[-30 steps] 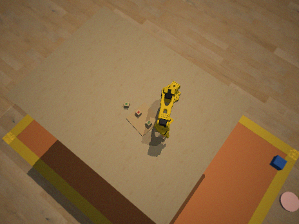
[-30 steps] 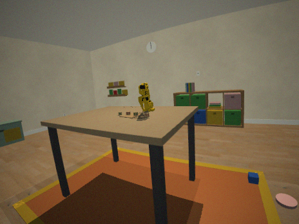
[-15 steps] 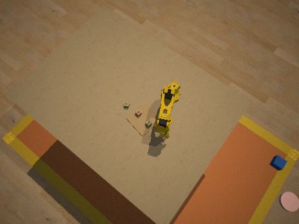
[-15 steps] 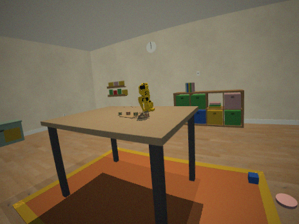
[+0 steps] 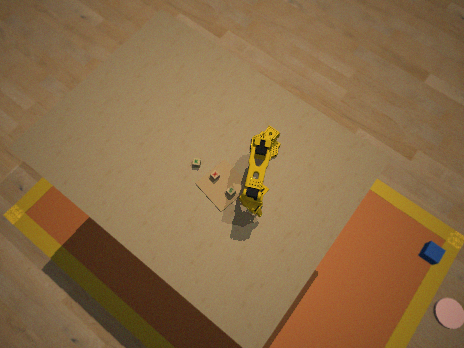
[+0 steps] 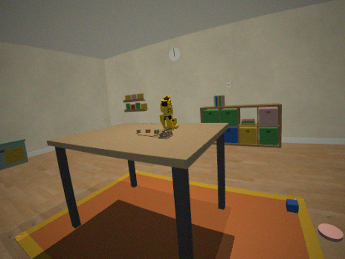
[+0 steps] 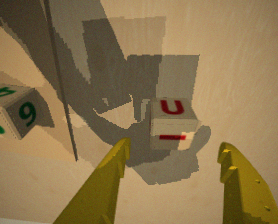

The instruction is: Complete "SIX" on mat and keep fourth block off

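Observation:
My gripper is open and points down at the table just beside the mat. A wooden block lies on the bare table between and just ahead of my fingertips, untouched. It has a red U on top and a red bar-like letter on the side facing me. A block with green marks lies on the mat near its edge. A block with a red letter sits mid-mat. A third block with a green letter lies off the mat.
The yellow arm stands right of the mat and covers the U block in the overhead view. The mat's edge runs as a dark line left of the U block. The table extends wide on all sides.

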### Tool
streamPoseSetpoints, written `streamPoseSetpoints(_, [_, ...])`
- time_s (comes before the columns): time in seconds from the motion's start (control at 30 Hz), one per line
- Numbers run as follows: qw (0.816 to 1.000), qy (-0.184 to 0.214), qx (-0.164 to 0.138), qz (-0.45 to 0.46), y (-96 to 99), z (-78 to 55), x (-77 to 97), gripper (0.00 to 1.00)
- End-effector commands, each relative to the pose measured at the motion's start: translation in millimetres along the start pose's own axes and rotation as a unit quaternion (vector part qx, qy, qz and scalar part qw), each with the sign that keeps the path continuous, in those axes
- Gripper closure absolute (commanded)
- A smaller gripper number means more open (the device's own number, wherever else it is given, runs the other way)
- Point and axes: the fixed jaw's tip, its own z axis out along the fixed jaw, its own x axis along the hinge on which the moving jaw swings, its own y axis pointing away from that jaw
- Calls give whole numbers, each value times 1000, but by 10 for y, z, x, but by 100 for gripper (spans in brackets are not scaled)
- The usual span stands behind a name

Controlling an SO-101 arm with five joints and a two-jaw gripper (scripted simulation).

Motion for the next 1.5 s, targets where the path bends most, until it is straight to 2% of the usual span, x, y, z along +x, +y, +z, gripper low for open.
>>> streamPoseSetpoints(0.0, [999,30,15,-4,-43,-53,64,68])
streamPoseSetpoints(0.47, [999,30,15,-4,-42,54,62,68])
streamPoseSetpoints(0.97, [999,30,15,-4,-47,58,62,69])
streamPoseSetpoints(1.47, [999,29,16,-4,-92,57,61,77])
